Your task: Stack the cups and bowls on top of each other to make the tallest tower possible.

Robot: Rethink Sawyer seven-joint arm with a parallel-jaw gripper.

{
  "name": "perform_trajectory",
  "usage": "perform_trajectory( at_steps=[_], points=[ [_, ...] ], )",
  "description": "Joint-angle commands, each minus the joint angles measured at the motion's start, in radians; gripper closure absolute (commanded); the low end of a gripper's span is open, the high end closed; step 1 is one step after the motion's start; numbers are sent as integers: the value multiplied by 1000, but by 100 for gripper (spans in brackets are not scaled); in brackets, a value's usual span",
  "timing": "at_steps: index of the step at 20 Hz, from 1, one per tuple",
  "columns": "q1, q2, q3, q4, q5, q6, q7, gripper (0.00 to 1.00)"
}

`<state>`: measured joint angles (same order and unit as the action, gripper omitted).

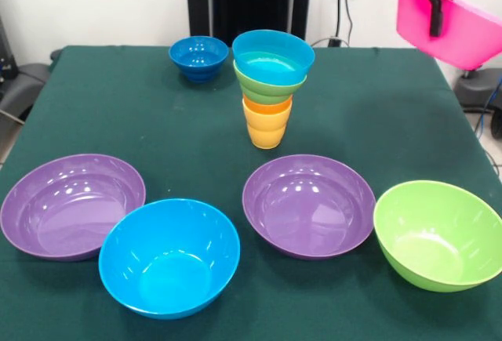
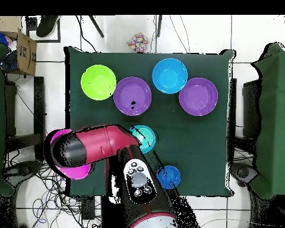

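Reaching beyond the table's edge, claw [image 1: 436, 13] clamped on the pink bowl [image 1: 463, 34].

8 bowls [image 1: 309, 206], 2 cups [image 1: 267, 128].

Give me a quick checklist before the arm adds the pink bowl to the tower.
1. Pink bowl held by the tool, off the table: ok.
2. Tower upright, light blue bowl on top: ok.
3. Tool over the tower: not ok, it is off to the table's side.
4. Grip firmness on the rim: cannot tell.
5. Small dark blue bowl beside the tower, not touching: ok.
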<state>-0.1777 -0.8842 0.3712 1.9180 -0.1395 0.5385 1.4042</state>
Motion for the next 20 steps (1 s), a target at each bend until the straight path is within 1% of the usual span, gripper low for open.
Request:
perform_trajectory(
  at_steps=[1, 6, 13, 16, 20],
  points=[
    [19, -3, 17, -148, 41, 206, 106, 100],
    [14, 16, 23, -227, 52, 302, 101, 100],
    [4, 49, 26, -298, 43, 364, 73, 100],
    [2, 65, 22, -343, 41, 429, 73, 100],
    [-12, 75, 28, -380, 39, 480, 49, 100]
  ],
)
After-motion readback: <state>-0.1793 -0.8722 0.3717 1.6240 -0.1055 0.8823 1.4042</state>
